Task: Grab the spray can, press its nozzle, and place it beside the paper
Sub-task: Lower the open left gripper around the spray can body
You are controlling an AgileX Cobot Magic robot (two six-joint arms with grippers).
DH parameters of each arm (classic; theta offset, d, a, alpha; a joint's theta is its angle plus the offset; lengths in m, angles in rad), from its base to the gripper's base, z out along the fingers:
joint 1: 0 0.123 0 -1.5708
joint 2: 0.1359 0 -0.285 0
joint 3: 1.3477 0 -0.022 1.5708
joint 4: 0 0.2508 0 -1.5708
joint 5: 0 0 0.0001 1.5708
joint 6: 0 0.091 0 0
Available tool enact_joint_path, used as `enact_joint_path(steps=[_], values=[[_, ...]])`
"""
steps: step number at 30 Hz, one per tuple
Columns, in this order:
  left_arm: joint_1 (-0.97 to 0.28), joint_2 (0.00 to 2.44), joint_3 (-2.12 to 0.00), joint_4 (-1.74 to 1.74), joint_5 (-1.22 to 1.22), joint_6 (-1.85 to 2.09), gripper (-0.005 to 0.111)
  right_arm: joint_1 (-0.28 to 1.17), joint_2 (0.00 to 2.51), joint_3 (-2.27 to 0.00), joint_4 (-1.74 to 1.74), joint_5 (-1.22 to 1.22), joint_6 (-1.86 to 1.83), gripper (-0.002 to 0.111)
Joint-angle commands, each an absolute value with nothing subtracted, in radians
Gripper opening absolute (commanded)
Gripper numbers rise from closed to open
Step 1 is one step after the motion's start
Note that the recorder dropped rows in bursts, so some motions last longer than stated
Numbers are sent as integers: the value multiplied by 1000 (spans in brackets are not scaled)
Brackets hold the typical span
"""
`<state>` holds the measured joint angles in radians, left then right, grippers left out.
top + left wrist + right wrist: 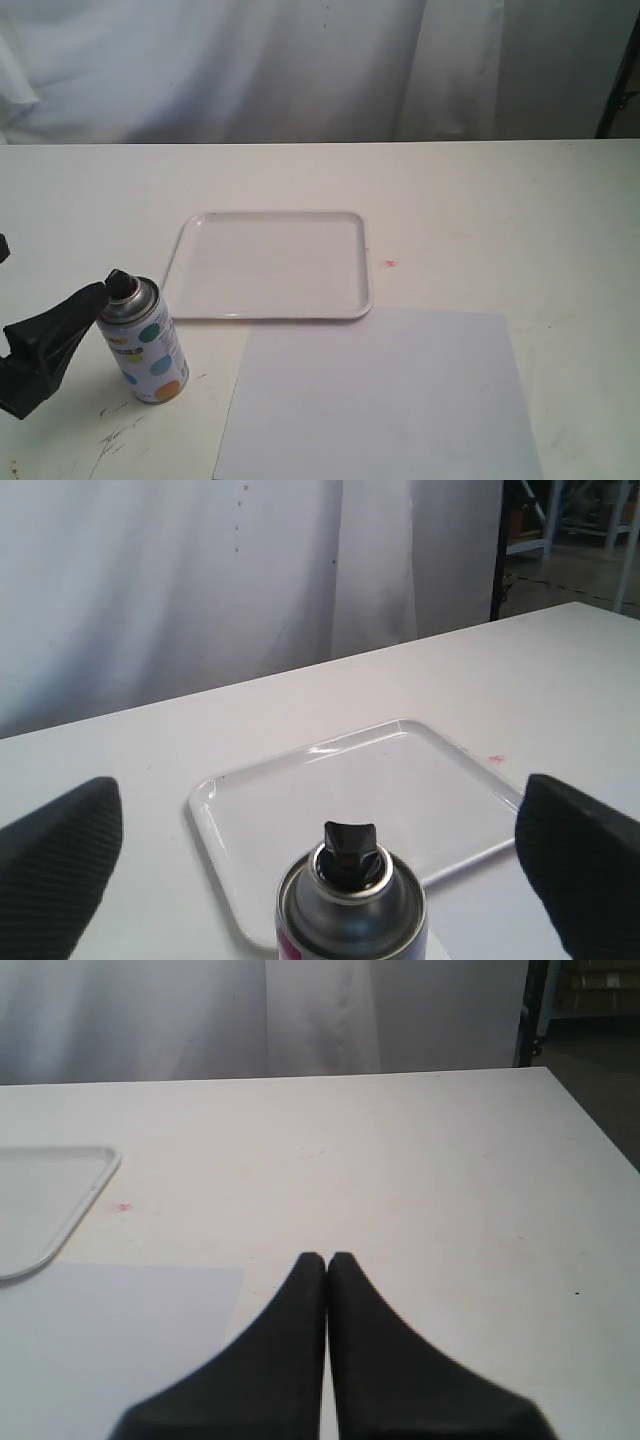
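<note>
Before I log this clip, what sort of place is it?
Likely a staged lab workbench: a plain white tabletop, a white cloth drape hung behind it, and what looks like metal racking past the drape.

The can (150, 350) is white with teal, blue and orange dots, a silver dome (133, 303) and a black nozzle (122, 287). The paper (380, 400) is pale bluish-white and the tray (270, 213) glossy white. The table (500, 200) is off-white with dark scuffs (110, 440) near left.

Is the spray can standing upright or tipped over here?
Upright: the spray can stands on its base on the table, with the nozzle on top; the left wrist view shows its dome facing up.
</note>
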<state>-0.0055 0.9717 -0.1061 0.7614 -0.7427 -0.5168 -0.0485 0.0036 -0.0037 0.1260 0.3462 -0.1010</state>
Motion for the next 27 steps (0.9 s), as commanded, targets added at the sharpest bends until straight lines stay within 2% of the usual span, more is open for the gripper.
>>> enact_joint_path(steps=[1,11,19,27], values=[[-11,968,-110,743,-738,-496,104,-52,0,0,124,346,-98,0],[-11,990,-110,750,-738,-493,104,-52,0,0,124,346,-98,0],[-11,1194,-110,734,-905,-404,104,-52,0,0,124,346,-98,0],[-11,1324,-110,637,-967,-297,104,-52,0,0,124,346,-98,0]])
